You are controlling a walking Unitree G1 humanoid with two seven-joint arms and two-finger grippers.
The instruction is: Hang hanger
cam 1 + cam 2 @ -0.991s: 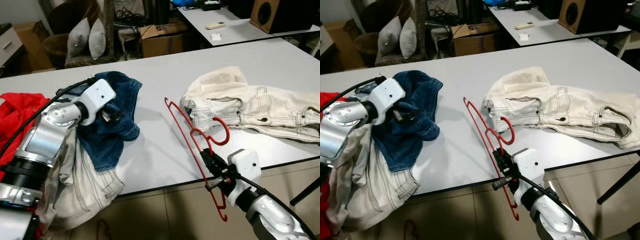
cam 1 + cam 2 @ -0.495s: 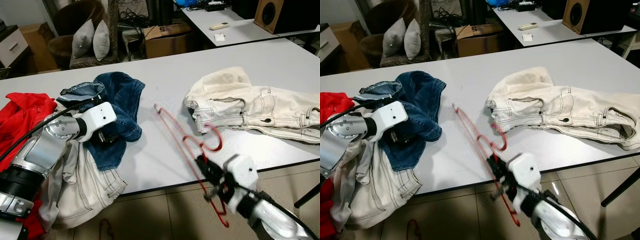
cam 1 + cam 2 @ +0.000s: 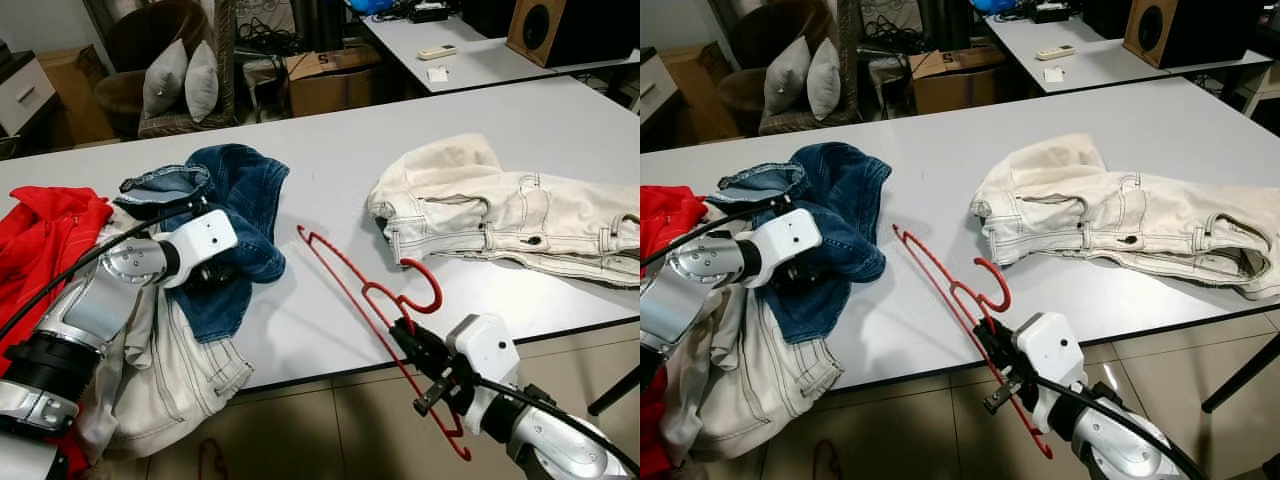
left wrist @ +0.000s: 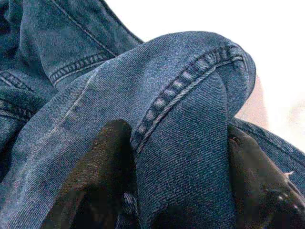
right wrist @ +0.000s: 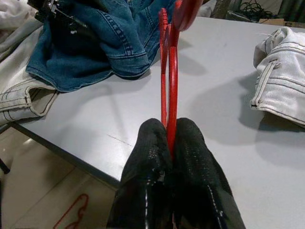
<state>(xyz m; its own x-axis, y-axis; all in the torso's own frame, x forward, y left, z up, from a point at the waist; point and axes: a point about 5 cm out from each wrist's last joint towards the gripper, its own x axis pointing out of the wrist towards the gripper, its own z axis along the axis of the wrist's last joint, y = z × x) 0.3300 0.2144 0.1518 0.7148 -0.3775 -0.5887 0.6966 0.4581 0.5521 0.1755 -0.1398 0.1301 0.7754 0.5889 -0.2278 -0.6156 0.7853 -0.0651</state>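
The red hanger point(image 3: 375, 300) is clamped between the closed black fingers point(image 5: 190, 143) of the right gripper point(image 3: 408, 342), gripped on its frame just below the hook. From the gripper the hanger slants up and away over the white tabletop point(image 3: 300, 330), its far shoulder out ahead toward the blue jeans point(image 3: 235, 215), while its lower end trails back past the gripper and off the tabletop edge. It is judged to be held this way so that the hook stays free for hanging; no rail or clothes rack is seen, so that step looks not yet done.

The left gripper point(image 3: 207, 272) is pressed into the blue jeans, with a fold of denim lodged between its two fingers point(image 4: 102, 162), which are parted around the cloth. Whether the fold is truly pinched cannot be told. Cream trousers point(image 3: 180, 370) are draped under that arm, and a red garment point(image 3: 45, 235) lies behind it.

In the right wrist view the hanger is seen edge-on, a thin red line running forward from the fingers; the head views give its full outline and the curl of the hook. Beyond the right gripper, to its outer side, cream jeans point(image 3: 500, 215) are spread on the tabletop, well apart from it.
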